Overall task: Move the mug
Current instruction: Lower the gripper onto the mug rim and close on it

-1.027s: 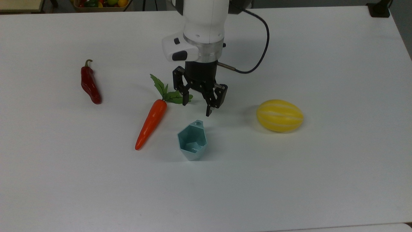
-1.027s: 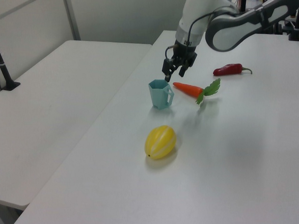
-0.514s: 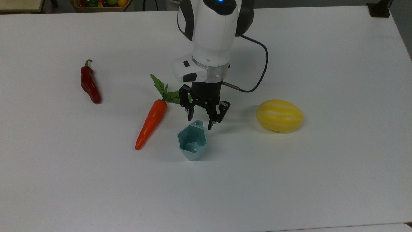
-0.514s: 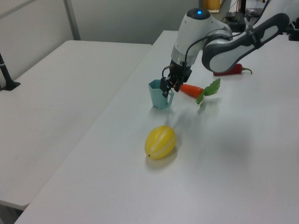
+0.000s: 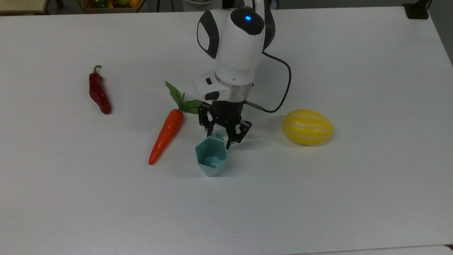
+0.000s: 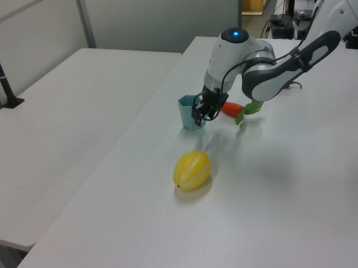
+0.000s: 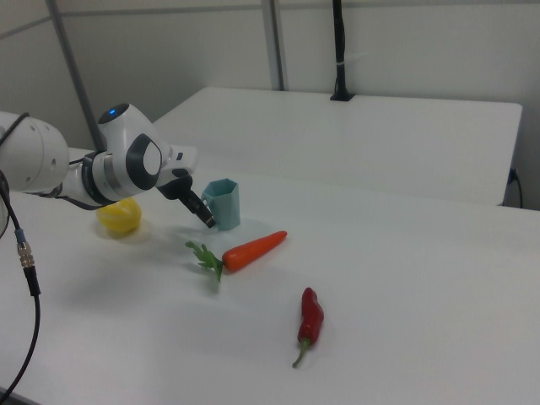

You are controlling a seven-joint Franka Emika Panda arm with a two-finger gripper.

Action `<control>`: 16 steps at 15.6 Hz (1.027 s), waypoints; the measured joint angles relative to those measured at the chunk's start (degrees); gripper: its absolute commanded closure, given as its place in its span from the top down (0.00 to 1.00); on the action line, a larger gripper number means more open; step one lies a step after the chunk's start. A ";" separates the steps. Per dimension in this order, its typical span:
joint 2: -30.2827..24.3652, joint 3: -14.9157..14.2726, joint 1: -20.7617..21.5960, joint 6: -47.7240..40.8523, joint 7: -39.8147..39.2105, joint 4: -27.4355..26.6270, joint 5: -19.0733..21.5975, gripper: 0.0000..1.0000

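while the small pale teal plastic mug [image 5: 211, 156] with its faceted, tapering body stands upright on the white table [image 5: 354, 198], between the orange plastic carrot [image 5: 167, 136] on the top view's left and the yellow striped melon [image 5: 307, 126] on the top view's right, the arm's black two-finger gripper [image 5: 220, 139] sits low at the mug's far side, right over the small holed tab handle that points toward the arm; its fingers are spread apart and hold nothing, one tip showing on each side of the tab in the top view, so the mug lies just ahead of and below the gripper, toward the top view's bottom edge; judging from this, closing on the tab or the adjoining wall is what the coming move turns on, and the carrot's green leaves [image 5: 180, 99] lie close beside the wrist
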 measured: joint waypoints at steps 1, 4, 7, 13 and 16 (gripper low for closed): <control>0.18 0.00 0.00 0.09 0.01 0.01 -0.03 0.50; 0.38 0.00 -0.09 1.95 0.03 0.03 -0.36 0.50; 0.54 0.00 -0.17 3.03 0.03 0.03 -1.10 0.42; 1.43 -0.01 -0.18 3.43 0.11 0.06 -3.21 0.08; 1.48 -0.01 -0.18 3.48 0.11 0.13 -3.24 0.00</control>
